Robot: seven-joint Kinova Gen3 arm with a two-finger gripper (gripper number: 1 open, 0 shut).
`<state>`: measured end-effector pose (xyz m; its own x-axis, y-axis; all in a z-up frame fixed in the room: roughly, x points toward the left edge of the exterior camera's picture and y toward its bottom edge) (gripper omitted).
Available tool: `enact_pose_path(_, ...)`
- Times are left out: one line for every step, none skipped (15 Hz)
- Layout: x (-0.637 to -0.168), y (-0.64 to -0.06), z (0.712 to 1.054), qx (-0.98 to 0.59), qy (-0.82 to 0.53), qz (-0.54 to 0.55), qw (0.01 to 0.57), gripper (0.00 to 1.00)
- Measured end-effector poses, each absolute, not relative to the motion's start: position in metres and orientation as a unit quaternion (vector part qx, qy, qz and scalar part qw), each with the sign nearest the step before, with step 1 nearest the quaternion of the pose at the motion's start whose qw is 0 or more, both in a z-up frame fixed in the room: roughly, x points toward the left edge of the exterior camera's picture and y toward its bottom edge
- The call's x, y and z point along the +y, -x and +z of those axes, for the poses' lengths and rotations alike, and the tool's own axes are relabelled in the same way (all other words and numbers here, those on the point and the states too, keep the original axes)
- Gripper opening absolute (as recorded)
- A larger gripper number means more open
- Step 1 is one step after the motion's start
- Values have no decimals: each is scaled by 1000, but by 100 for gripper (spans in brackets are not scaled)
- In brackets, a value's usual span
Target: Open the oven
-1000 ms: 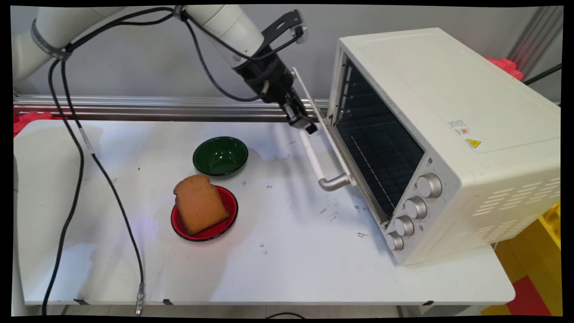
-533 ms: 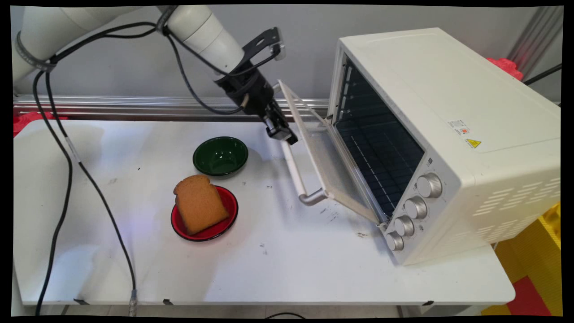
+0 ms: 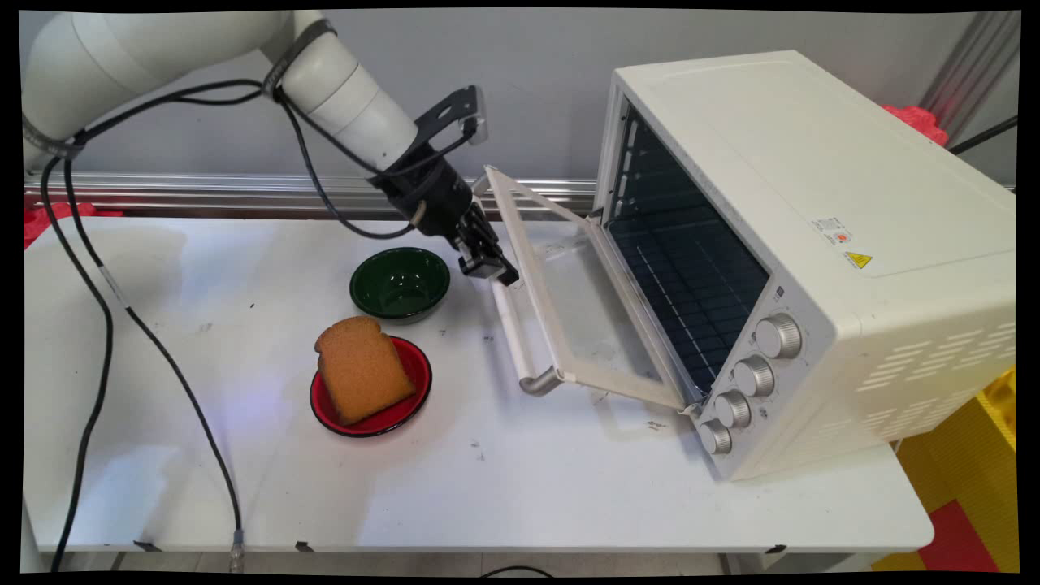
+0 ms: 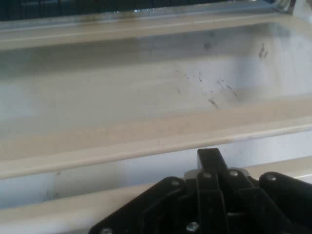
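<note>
In the main view, the oven door (image 3: 587, 313) is seen lowered much further than a second ago, when it stood nearly upright against the toaster oven (image 3: 812, 260); it now slopes down toward the desk (image 3: 504, 479), though it is not yet flat. The claw (image 3: 490, 270) has been carried down and leftward with it, and is hooked, closed, over the door handle (image 3: 513, 329) near its middle. The rack inside the oven is thereby laid open to view. Just left of the claw, a green bowl (image 3: 399, 282) is found, close to the arm's path; nearer the camera, a red plate (image 3: 371, 388) bears a slice of bread (image 3: 361, 370), well apart from the door. Black cables (image 3: 106, 284) hang across the desk's left side. In the hand view, the claw (image 4: 209, 161) rises from the bottom edge with its fingers drawn together, the pale bar of the handle lying straight across in front of them, and the glass pane of the door is seen beyond, with the marked desk showing through it.
</note>
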<state>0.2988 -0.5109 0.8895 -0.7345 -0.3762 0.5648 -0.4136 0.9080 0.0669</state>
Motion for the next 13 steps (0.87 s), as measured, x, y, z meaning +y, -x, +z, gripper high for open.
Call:
enact_pose_path(-510,-301,885,-931,-211,32,298,0)
enact_pose_path(-508,-303,880,-930,-210,32,299,0)
enact_pose_path(-507,-305,875,-930,-209,32,300,0)
enact_pose_path(-506,-307,870,-930,-208,33,300,0)
enact_pose_path(-505,-310,865,-930,-207,33,301,0)
enact_pose_path(-504,-312,862,-930,-207,34,301,0)
enact_pose_path(-503,-315,859,-930,-206,34,301,0)
enact_pose_path(-501,-318,856,-930,-207,35,301,0)
enact_pose_path(-500,-321,854,-930,-206,35,301,0)
enact_pose_path(-500,-323,852,-931,-206,35,301,0)
enact_pose_path(-498,-325,850,-931,-206,35,300,0)
enact_pose_path(-498,-328,849,-931,-207,36,300,0)
enact_pose_path(-497,-330,849,-931,-208,37,299,0)
